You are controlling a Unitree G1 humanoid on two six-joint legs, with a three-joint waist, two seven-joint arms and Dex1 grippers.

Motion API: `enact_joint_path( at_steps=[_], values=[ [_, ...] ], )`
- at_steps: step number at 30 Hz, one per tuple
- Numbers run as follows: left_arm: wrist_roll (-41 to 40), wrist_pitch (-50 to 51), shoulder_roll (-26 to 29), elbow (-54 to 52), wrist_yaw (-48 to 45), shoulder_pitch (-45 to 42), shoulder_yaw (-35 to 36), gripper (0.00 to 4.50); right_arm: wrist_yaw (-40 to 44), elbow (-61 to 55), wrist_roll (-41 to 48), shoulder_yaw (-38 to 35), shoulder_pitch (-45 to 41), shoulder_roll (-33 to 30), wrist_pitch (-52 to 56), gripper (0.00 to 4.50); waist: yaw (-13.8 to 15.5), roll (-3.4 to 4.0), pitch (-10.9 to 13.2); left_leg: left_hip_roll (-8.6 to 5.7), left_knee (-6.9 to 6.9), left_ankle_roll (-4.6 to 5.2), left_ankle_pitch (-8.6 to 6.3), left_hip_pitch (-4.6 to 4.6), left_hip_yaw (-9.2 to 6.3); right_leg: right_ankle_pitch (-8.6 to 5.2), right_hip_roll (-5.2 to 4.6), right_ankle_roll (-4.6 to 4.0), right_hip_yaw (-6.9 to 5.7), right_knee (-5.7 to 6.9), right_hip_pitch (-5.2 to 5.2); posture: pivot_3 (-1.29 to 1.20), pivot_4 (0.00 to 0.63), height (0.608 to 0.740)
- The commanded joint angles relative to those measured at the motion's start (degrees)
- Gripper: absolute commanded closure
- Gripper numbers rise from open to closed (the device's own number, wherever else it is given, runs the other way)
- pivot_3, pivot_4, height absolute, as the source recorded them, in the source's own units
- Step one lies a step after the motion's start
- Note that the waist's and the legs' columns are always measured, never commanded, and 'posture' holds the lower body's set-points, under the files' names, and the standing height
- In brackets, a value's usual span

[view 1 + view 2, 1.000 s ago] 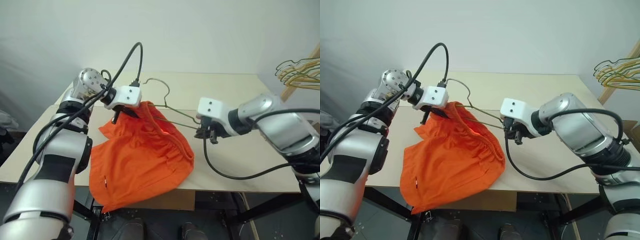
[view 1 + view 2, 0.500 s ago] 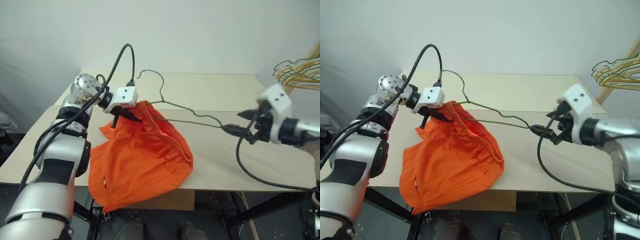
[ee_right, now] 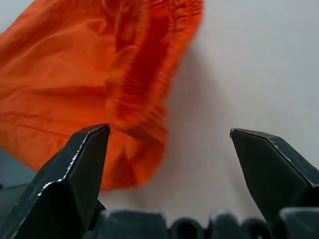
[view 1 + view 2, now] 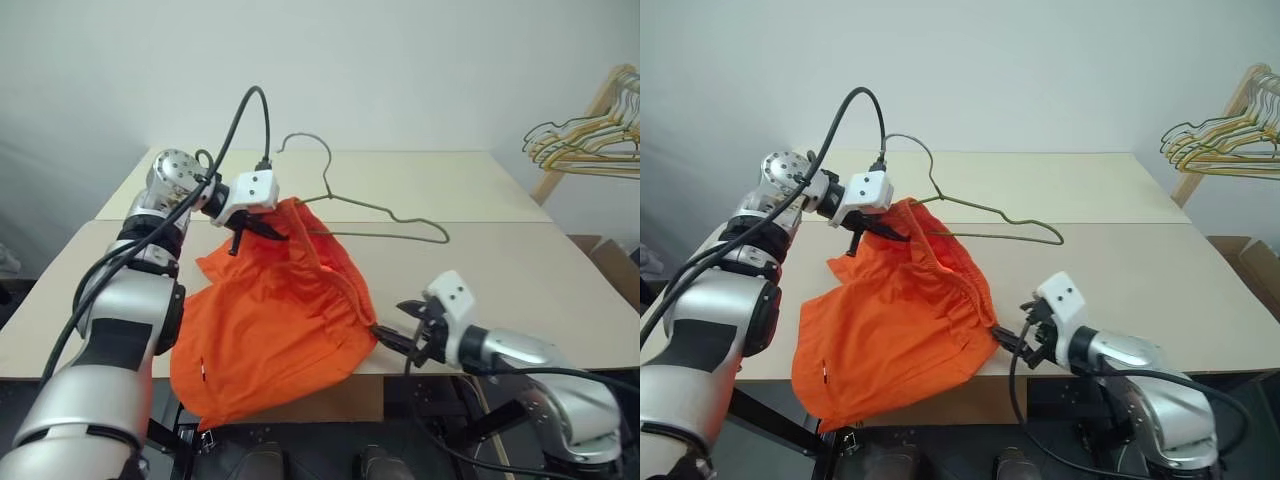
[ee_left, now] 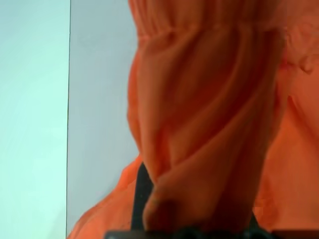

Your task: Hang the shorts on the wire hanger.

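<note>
The bright orange shorts (image 4: 280,320) hang from their gathered waistband, draping over the table's front edge. My left gripper (image 4: 255,230) is shut on the top of the waistband, and bunched orange fabric (image 5: 199,124) sits right at its fingers. The thin wire hanger (image 4: 380,208) runs from inside the shorts out to the right, hook up, with its right corner free above the table. My right gripper (image 4: 395,332) is low at the front edge, just right of the lower end of the shorts' waistband. It is open, with its fingers (image 3: 79,164) wide apart and nothing between them.
Two pale tabletops (image 4: 520,270) meet at a seam across the middle. A bunch of coloured hangers (image 4: 585,145) hangs on a wooden pole (image 4: 570,140) at the far right. My left arm's black cable (image 4: 250,110) loops above the shorts.
My right gripper let go of the hanger's right corner, opened, swung out to the right, then dropped back to the front edge beside the shorts. The left gripper kept its hold.
</note>
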Motion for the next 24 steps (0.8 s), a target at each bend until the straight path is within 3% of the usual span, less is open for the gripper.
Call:
enact_joint_path(
  at_steps=[1, 2, 5, 16, 20, 24],
  values=[
    [-1.47, 0.15, 0.44, -1.59, 0.38, -2.04, 1.27, 4.5, -1.79, 0.91, -0.61, 2.49, -1.76, 0.59, -2.47, 0.04, -0.05, 0.0, 0.0, -0.02, -0.02, 0.0, 0.0, -0.02, 0.0, 0.03, -0.01, 0.05, 0.01, -0.02, -0.01, 0.11, 0.0, 0.74],
    [-1.48, 0.17, 0.46, -1.61, 0.4, -2.01, 1.28, 4.5, -1.93, 1.35, -0.06, 2.71, -2.12, 1.09, -2.38, 0.04, -0.05, 0.0, 0.0, -0.02, -0.02, 0.02, -0.01, -0.05, 0.0, 0.04, -0.01, 0.06, 0.01, -0.06, -0.01, 0.11, 0.0, 0.74],
    [-1.49, 0.17, 0.52, -1.63, 0.48, -1.94, 1.31, 4.5, -2.32, 1.73, 1.19, 2.9, -2.84, 2.11, -1.97, 0.6, -0.06, 0.0, 0.0, -0.02, -0.06, 0.03, -0.02, -0.06, 0.0, 0.04, -0.01, 0.07, 0.01, -0.12, -0.01, 0.11, 0.0, 0.74],
    [-1.52, 0.02, 0.88, -1.7, 0.34, -1.55, 1.32, 4.5, -2.98, 3.57, 4.6, -0.55, -3.11, 2.27, -2.1, 4.45, -0.07, 0.0, 0.0, -0.02, -0.04, 0.03, -0.02, -0.03, -0.02, 0.04, -0.01, 0.09, 0.0, -0.07, 0.0, 0.11, 0.0, 0.74],
    [-2.83, -0.35, 1.47, -1.93, -1.62, -1.25, 2.31, 4.5, 0.09, 4.64, 8.17, -4.96, -4.2, -2.07, 0.12, 4.45, -0.09, 0.0, 0.0, -0.02, -0.04, 0.03, -0.02, -0.05, -0.01, 0.05, -0.01, 0.09, 0.01, -0.1, 0.0, 0.11, 0.0, 0.74],
    [-6.57, -1.46, 3.56, -2.8, -5.07, -0.53, 0.53, 4.5, 6.92, 7.22, 11.58, -9.73, -5.01, -11.52, 0.59, 4.45, -0.05, 0.0, 0.0, -0.03, -0.05, 0.03, -0.02, -0.05, 0.0, 0.05, -0.02, 0.08, 0.01, -0.13, 0.01, 0.11, 0.0, 0.74]
  ],
)
